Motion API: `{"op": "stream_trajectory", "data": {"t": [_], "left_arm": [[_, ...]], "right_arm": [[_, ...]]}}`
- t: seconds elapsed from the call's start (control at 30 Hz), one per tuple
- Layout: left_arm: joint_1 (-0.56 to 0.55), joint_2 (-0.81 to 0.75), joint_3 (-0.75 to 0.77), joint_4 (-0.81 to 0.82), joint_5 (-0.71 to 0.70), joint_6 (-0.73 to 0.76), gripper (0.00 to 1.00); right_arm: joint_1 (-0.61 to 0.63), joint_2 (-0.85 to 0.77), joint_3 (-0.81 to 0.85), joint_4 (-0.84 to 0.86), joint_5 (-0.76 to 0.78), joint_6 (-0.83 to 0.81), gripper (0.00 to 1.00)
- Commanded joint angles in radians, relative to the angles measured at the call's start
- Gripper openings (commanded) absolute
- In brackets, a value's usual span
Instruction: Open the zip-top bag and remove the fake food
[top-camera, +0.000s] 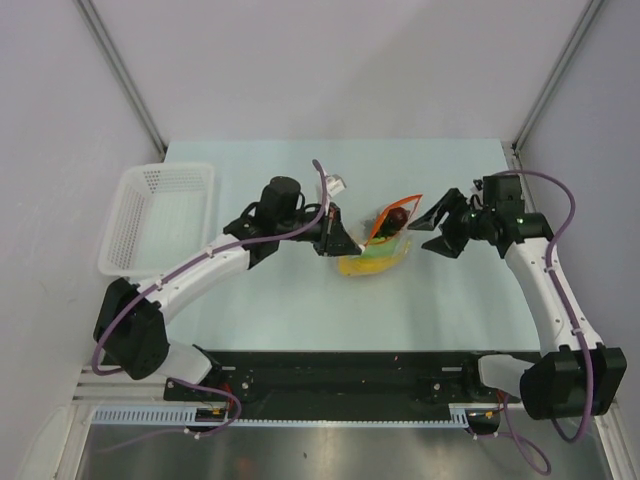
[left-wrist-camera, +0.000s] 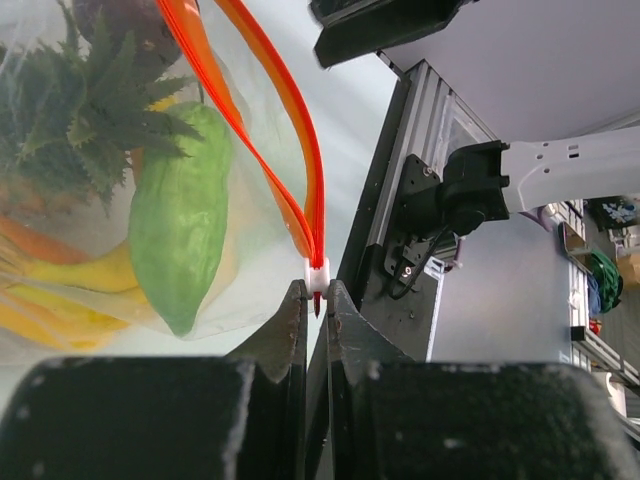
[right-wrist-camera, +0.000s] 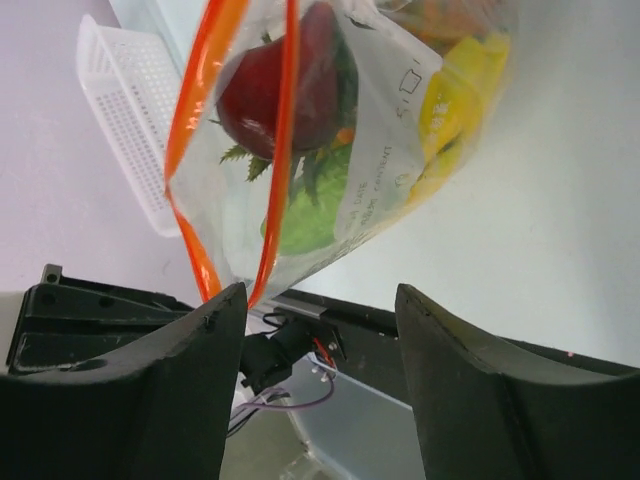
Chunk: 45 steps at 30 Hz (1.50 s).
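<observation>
The bag (top-camera: 385, 240) is at the middle of the table (top-camera: 300, 310), between the two arms, with its mouth parted. The left gripper (left-wrist-camera: 316, 300) is pinched tight on one end of the orange zip strip (left-wrist-camera: 300, 150), where a small white tab (left-wrist-camera: 317, 272) sits at its fingertips. Inside the bag are a green piece (left-wrist-camera: 180, 230), a pineapple crown (left-wrist-camera: 95, 110), bananas (left-wrist-camera: 70, 285) and a red fruit (right-wrist-camera: 280, 90). The right gripper (right-wrist-camera: 320, 300) is spread wide just beside the bag, gripping nothing. A white basket (top-camera: 160, 215) sits at the table's left edge
</observation>
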Motion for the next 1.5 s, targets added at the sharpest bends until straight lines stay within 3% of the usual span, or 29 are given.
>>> {"op": "stream_trajectory", "data": {"t": [0.0, 0.23, 0.33, 0.37, 0.5, 0.53, 0.57, 0.6, 0.63, 0.73, 0.83, 1.0, 1.17, 1.27, 1.47], "left_arm": [[-0.024, -0.014, 0.038, 0.037, -0.009, -0.007, 0.0], [-0.053, -0.014, 0.039, 0.027, -0.028, -0.006, 0.0], [-0.061, -0.014, 0.044, 0.023, -0.034, -0.009, 0.0], [-0.062, -0.014, 0.045, 0.021, -0.038, -0.009, 0.0], [-0.065, -0.03, 0.068, -0.028, -0.11, 0.02, 0.0], [-0.065, -0.034, 0.076, -0.045, -0.124, 0.028, 0.02], [-0.065, -0.038, 0.082, -0.054, -0.146, 0.033, 0.06], [-0.065, -0.046, 0.088, -0.065, -0.149, 0.049, 0.1], [-0.067, -0.05, 0.104, -0.084, -0.155, 0.057, 0.22], [-0.067, -0.077, 0.143, -0.118, -0.189, 0.082, 0.43], [-0.067, -0.096, 0.212, -0.154, -0.229, 0.097, 0.49], [-0.067, -0.104, 0.311, -0.16, -0.307, 0.073, 0.45], [-0.094, -0.008, 0.351, -0.166, -0.342, 0.01, 0.38], [-0.137, 0.078, 0.406, -0.226, -0.445, 0.011, 0.33], [-0.153, 0.178, 0.506, -0.281, -0.538, 0.016, 0.33]], "right_arm": [[0.04, 0.003, -0.035, 0.153, -0.049, 0.104, 0.65], [0.117, 0.118, 0.068, 0.09, 0.068, 0.019, 0.67], [0.128, 0.14, 0.06, 0.078, 0.112, -0.019, 0.49], [0.131, 0.154, 0.068, 0.064, 0.125, -0.04, 0.38], [0.136, 0.155, 0.125, -0.002, 0.206, -0.105, 0.18], [0.137, 0.155, 0.16, -0.028, 0.214, -0.119, 0.14], [0.137, 0.155, 0.181, -0.039, 0.217, -0.132, 0.02], [0.139, 0.158, 0.201, -0.075, 0.226, -0.157, 0.0], [0.14, 0.161, 0.255, -0.095, 0.231, -0.169, 0.0], [0.154, 0.181, 0.326, -0.169, 0.244, -0.226, 0.0], [0.172, 0.2, 0.39, -0.23, 0.234, -0.269, 0.0], [0.224, 0.204, 0.436, -0.282, 0.231, -0.306, 0.0], [0.249, 0.206, 0.39, -0.258, 0.192, -0.312, 0.0], [0.26, 0.209, 0.383, -0.247, 0.171, -0.311, 0.0], [0.281, 0.244, 0.422, -0.226, 0.132, -0.303, 0.0]]}}
